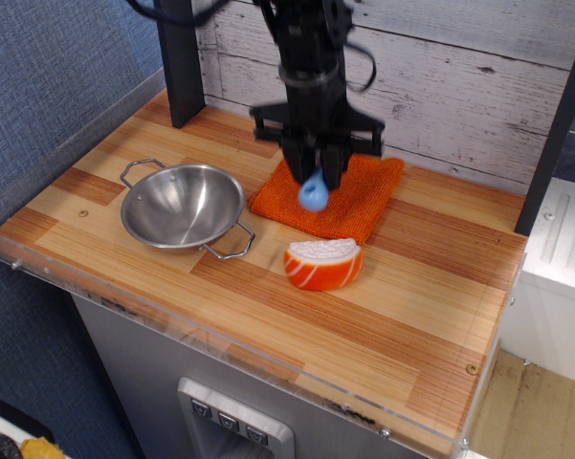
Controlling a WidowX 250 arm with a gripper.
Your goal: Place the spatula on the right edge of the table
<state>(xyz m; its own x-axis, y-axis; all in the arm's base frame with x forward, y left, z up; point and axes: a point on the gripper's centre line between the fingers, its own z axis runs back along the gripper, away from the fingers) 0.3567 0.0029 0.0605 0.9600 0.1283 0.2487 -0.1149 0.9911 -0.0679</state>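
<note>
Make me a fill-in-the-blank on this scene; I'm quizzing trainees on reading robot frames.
1. The gripper is shut on the spatula's ____ handle.
2. The spatula hangs above the ____ cloth.
3. The steel bowl holds ____.
4. The sushi toy lies on the table, in front of the ____.

Missing words: blue; orange; nothing; cloth
</note>
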